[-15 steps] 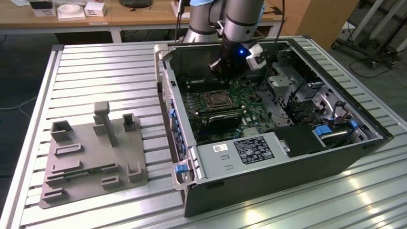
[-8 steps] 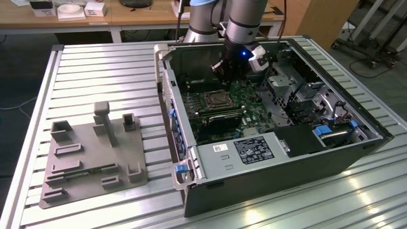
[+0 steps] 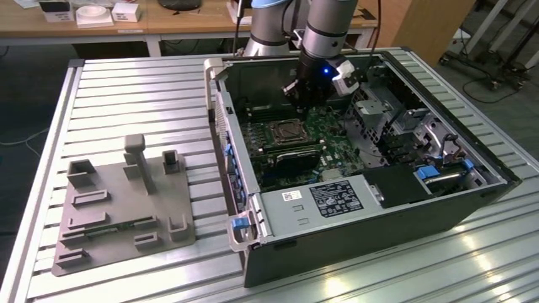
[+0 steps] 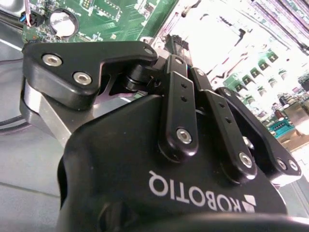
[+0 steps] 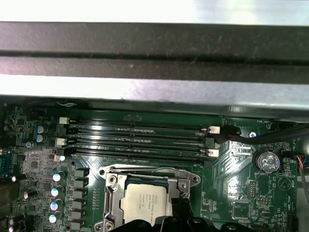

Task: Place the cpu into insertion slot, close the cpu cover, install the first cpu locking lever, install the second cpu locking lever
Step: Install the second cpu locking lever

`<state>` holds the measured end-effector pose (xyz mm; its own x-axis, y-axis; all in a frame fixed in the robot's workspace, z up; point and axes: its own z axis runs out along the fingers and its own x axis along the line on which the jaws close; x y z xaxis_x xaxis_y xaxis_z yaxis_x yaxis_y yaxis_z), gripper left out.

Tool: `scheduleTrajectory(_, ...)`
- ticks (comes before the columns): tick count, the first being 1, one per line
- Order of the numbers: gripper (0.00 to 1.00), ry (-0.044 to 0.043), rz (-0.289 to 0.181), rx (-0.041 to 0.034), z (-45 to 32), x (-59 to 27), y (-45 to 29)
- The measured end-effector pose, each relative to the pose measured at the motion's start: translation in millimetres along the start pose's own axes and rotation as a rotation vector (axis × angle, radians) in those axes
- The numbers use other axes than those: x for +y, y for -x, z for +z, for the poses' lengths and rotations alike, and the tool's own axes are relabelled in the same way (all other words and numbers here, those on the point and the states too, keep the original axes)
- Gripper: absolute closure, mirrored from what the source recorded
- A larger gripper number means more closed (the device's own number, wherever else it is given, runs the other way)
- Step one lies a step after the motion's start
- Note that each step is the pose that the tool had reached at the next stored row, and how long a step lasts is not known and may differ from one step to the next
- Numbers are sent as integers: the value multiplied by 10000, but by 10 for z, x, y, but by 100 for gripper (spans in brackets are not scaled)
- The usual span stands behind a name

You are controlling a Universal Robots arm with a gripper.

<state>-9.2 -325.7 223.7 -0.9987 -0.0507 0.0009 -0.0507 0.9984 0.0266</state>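
While the black open-sided computer case (image 3: 362, 208) lies on the slatted metal table (image 3: 126, 95), the risk, as I judge it, is that the arm descends off-line and scrapes the green motherboard (image 5: 241, 193) or the long black memory slots (image 5: 137, 140) beside the socket; a skewed push could also bend the thin silvery metal cpu cover (image 5: 112, 193) or leave a lever unhooked. That frame already lies flat over the square metal-rimmed insertion slot (image 3: 284, 132), and the small silvery-grey square cpu (image 5: 145, 200) sits seated inside it, its top showing through the cut-out. Above it, close to the socket's edge, hangs the black two-fingered gripper (image 5: 176, 223); its linkage bars look drawn near together in the second wrist view; it is fully closed, yet I cannot tell whether it touches anything
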Motion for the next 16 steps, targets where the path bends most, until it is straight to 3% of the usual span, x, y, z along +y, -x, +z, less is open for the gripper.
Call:
scheduleTrajectory(10, 90, -69, 0, 4, -1, -15, -1)
scheduleTrajectory(16, 90, -94, -2, 4, -2, -96, -5)
